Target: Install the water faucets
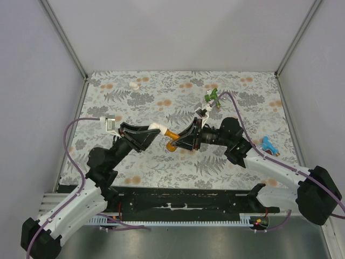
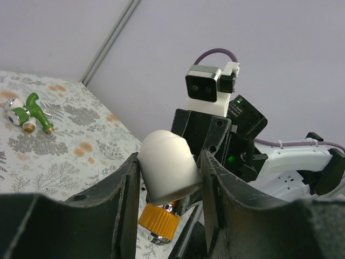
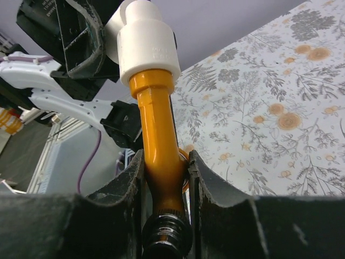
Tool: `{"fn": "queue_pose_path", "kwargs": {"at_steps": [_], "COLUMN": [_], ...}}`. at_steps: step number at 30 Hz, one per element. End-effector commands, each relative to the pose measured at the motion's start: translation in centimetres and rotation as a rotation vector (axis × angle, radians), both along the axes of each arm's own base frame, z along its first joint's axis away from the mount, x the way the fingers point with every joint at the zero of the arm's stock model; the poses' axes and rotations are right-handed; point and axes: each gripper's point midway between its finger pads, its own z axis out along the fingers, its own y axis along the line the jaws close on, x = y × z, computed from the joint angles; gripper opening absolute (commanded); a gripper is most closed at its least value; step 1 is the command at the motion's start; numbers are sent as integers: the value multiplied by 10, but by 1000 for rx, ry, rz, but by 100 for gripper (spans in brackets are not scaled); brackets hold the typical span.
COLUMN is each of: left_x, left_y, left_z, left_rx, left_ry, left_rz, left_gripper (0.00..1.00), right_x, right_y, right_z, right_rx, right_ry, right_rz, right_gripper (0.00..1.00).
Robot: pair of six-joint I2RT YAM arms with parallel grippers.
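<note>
I'm gripping the orange faucet [image 3: 159, 124] in my right pincer [image 3: 164, 167], the white fitting [image 3: 148, 48] in my left pincer [image 2: 170, 175], aiming for coaxial threading.

Held faucet [image 1: 171, 134] central, second faucet [image 1: 213, 98] behind, third faucet [image 1: 268, 144] right, loose fitting [image 1: 133, 84] far-left.

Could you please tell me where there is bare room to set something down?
Bare cloth lies at the back between the small white piece and the green faucet, and along the near edge in front of the orange faucet. The centre is crowded: the left end effector and right end effector meet there.
</note>
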Motion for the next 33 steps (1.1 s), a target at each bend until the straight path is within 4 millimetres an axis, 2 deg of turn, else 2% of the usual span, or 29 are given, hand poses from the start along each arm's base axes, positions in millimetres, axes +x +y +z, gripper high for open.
{"fn": "queue_pose_path", "kwargs": {"at_steps": [1, 6, 8, 10, 13, 16, 23, 25, 30, 33], "left_x": [-43, -32, -21, -8, 1, 4, 10, 14, 22, 29], "left_y": [-8, 1, 11, 24, 37, 51, 79, 86, 88, 91], "left_z": [26, 18, 17, 10, -2, -6, -39, -53, -98, -117], "left_rx": [17, 32, 13, 26, 126, 214, 508, 607, 895, 997], "left_ry": [-244, -202, -159, -89, -25, 26, 174, 253, 390, 431], "left_rz": [-145, -60, 22, 123, 216, 294, 409, 434, 392, 393], "left_gripper": [2, 2, 28, 48, 60, 66, 72, 72, 74, 77], "right_x": [-22, -22, -15, -7, 5, 15, 46, 54, 76, 85], "right_y": [1, -2, -5, -7, -14, -24, -59, -67, -86, -94], "right_z": [56, 57, 50, 42, 28, 13, -21, -33, -69, -94], "right_rx": [193, 190, 167, 130, 45, -39, -202, -234, -255, -269], "right_ry": [81, 96, 95, 92, 72, 54, 69, 98, 229, 298], "right_rz": [161, 173, 138, 88, -5, -95, -322, -372, -470, -505], "right_gripper": [0, 0, 0, 0, 0, 0, 0, 0, 0, 0]}}
